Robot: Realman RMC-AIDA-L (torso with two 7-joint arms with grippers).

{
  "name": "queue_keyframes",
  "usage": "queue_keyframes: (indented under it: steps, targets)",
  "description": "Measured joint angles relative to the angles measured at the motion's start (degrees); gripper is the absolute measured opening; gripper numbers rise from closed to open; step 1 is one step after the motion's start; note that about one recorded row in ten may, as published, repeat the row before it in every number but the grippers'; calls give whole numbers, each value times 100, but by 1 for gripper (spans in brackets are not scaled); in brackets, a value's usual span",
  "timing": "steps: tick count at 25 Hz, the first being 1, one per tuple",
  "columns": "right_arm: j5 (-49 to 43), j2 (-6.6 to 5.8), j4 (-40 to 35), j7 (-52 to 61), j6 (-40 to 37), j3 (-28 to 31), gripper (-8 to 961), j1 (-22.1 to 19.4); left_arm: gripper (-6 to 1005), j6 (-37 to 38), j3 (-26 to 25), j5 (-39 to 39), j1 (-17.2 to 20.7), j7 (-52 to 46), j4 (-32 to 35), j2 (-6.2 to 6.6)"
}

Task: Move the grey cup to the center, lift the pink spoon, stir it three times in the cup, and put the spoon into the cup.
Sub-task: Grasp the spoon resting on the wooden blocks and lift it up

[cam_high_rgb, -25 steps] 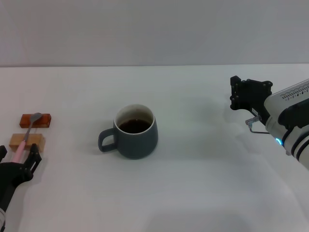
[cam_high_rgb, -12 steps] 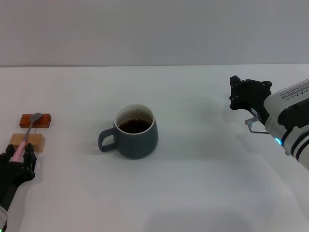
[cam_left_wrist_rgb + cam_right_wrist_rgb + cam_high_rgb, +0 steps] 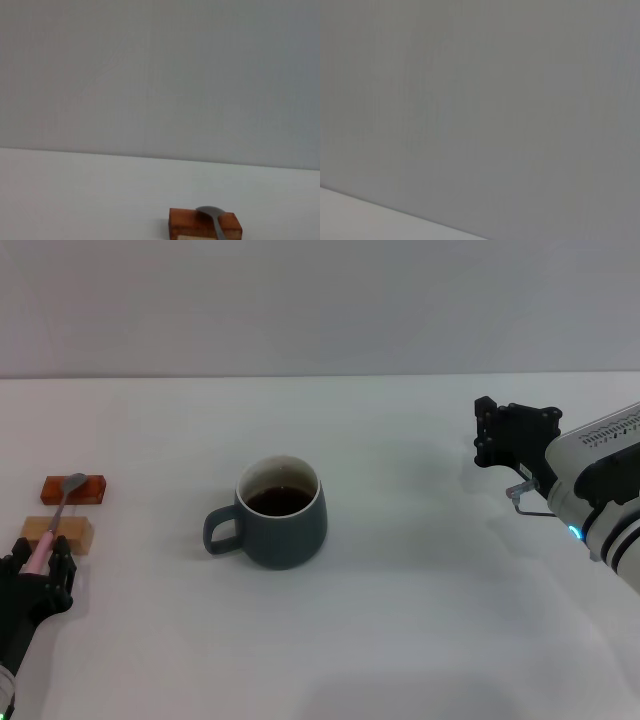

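Head view: our left gripper (image 3: 38, 562) is closing around the pink spoon (image 3: 52, 525) handle at the counter's left edge; lift straight off the blocks (image 3: 72, 488). Right gripper (image 3: 497, 436): shut and empty.

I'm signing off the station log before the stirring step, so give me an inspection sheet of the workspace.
Surface: white table, no spills seen.
Job's things: grey cup near the middle, upright, dark liquid inside, handle toward the robot's left; pink spoon lying across two blocks at the left edge.
Clutter: orange-brown block and tan block under the spoon.
Grippers: left pincer closing around the spoon's handle end; right pincer raised at the right, apart from everything.
Cables: a short one at the right pincer's wrist.
Surroundings: plain grey wall.
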Motion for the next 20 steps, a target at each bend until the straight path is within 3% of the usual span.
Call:
queue_keyframes:
  steps: [20]
  targets:
    - [-9,0,16,0,0,0,0,-16,391,-13,0,1,-5,52,61,-60]
